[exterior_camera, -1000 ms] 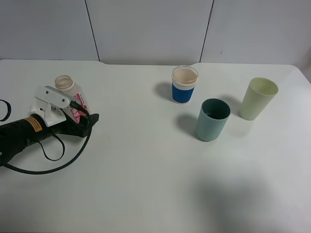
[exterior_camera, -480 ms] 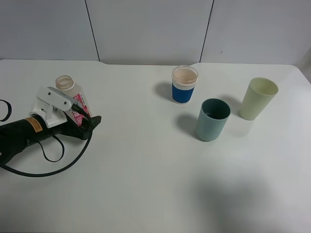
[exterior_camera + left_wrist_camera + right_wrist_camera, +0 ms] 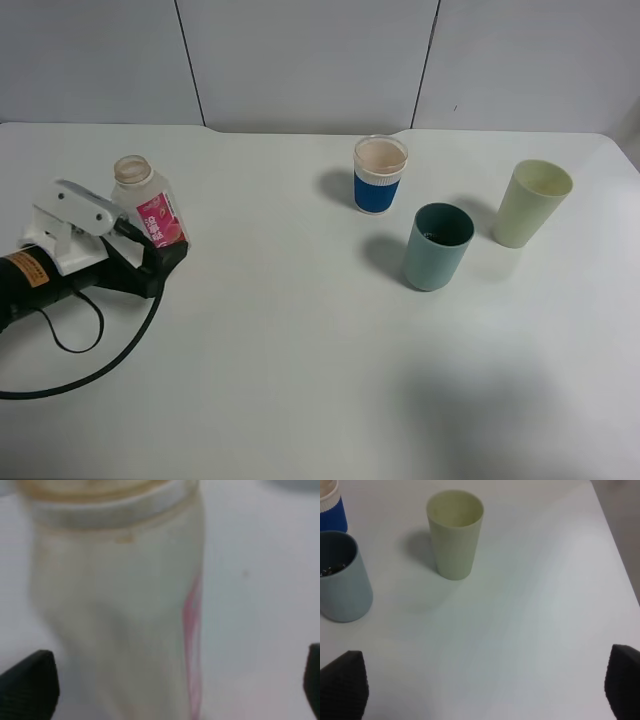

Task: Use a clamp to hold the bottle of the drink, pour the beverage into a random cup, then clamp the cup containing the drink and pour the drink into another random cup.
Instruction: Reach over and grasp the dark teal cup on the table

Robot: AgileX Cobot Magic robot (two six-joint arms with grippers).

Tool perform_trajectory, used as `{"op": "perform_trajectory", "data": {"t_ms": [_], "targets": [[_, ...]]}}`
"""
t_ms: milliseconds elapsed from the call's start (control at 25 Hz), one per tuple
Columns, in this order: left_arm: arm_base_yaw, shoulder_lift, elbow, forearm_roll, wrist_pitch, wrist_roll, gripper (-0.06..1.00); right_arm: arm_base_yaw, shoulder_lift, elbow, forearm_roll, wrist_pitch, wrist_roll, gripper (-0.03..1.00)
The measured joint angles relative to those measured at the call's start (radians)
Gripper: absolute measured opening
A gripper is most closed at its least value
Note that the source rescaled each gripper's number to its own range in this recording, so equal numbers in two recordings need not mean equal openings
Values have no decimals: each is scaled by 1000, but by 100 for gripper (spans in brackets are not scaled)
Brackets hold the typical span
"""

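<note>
**Bottle standing loose between spread fingers**

The left gripper (image 3: 170, 686) is straddling the upright bottle (image 3: 150, 208) at the table's (image 3: 300, 350) left, fingers (image 3: 30, 686) spread wide, not clamping it. The right gripper (image 3: 485, 687) is hovering near the teal cup (image 3: 342, 577), fingers apart, holding nothing.

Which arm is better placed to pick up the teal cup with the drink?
Right. The right fingers stand open with the teal cup close ahead, dark drink inside. The left fingers are far across the table, either side of the bottle.
</note>
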Motion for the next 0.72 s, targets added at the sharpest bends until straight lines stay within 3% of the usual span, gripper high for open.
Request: {"op": "perform_trajectory", "data": {"t_ms": [320,480,720], "targets": [[0,-277,139,-169,1,-37,100,0,0,0,0,0,0,81],[0,-438,145,-206,4,-108,100,0,0,0,0,0,0,81],[0,-639,145,-312,6,-121,100,0,0,0,0,0,0,81]]}}
